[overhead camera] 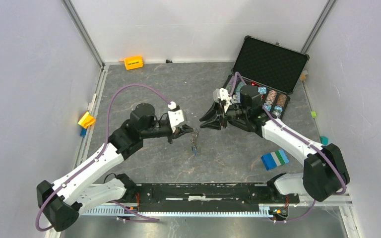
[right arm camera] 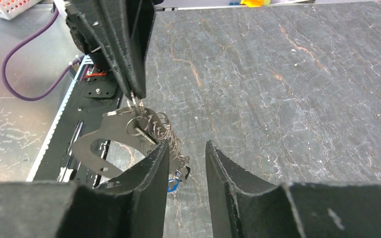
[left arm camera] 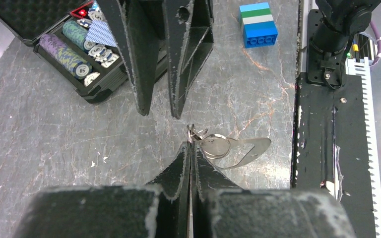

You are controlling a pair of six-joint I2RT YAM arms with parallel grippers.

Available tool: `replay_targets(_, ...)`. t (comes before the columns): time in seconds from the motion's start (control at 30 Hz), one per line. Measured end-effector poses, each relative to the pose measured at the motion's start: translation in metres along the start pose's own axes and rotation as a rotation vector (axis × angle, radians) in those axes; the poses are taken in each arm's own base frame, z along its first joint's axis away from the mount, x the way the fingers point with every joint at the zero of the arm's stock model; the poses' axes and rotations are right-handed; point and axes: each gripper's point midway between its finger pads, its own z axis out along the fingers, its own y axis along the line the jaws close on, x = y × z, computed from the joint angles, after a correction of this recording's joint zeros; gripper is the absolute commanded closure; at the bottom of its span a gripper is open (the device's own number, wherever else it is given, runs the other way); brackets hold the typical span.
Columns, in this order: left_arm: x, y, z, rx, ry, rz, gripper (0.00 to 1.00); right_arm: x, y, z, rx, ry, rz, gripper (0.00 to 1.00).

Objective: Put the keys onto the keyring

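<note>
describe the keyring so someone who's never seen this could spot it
Look at the middle of the grey table. There the keyring is pinched in the left claw: flat bare metal with wire rings, unlike the coloured block and poker chips nearby.

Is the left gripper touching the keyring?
Touching. The right wrist view shows the fingers of the left gripper closed on the wire loops at the top of the keyring, with no gap.
</note>
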Motion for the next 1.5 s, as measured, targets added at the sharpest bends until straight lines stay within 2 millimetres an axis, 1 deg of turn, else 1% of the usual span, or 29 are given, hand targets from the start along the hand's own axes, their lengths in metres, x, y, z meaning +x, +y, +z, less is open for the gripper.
replay_targets(0.1,0.000,-0.001,-0.002,0.008,-0.007,0.003,0.98,0.000,0.005,-0.004,-0.015,0.011,-0.025,0.58)
replay_targets(0.2,-0.001,-0.003,-0.002,0.025,-0.012,0.003,0.98,-0.008,0.010,-0.008,-0.019,0.017,-0.067,0.54)
replay_targets(0.3,-0.002,-0.010,-0.001,0.069,-0.022,0.010,0.98,-0.020,0.016,-0.012,-0.021,0.005,-0.119,0.55)
replay_targets(0.37,-0.002,-0.014,0.001,0.107,-0.022,0.017,0.98,-0.029,0.021,-0.015,-0.022,-0.009,-0.152,0.57)
replay_targets(0.5,-0.003,-0.016,0.007,0.163,-0.011,0.020,0.98,-0.039,0.030,-0.018,-0.025,-0.027,-0.193,0.60)
replay_targets(0.6,-0.004,-0.018,0.010,0.194,-0.011,0.012,0.98,-0.036,0.036,-0.017,-0.037,-0.026,-0.196,0.60)
replay_targets(0.73,-0.003,-0.023,0.013,0.239,-0.019,0.002,0.98,-0.027,0.045,-0.014,-0.061,-0.010,-0.196,0.60)
replay_targets(0.87,-0.007,-0.027,0.014,0.264,-0.041,0.010,0.98,-0.022,0.049,-0.015,-0.068,-0.001,-0.208,0.61)
replay_targets(1.03,-0.009,-0.029,0.015,0.281,-0.064,0.021,0.98,-0.016,0.054,-0.014,-0.083,0.010,-0.209,0.65)
replay_targets(1.13,-0.008,-0.029,0.016,0.280,-0.066,0.019,0.98,-0.013,0.056,-0.014,-0.087,0.016,-0.204,0.67)
replay_targets(1.4,-0.008,-0.027,0.016,0.274,-0.072,0.021,0.98,-0.009,0.058,-0.013,-0.094,0.026,-0.210,0.68)
replay_targets(1.5,-0.005,-0.026,0.016,0.270,-0.070,0.018,0.98,-0.002,0.056,-0.014,-0.082,0.051,-0.210,0.68)
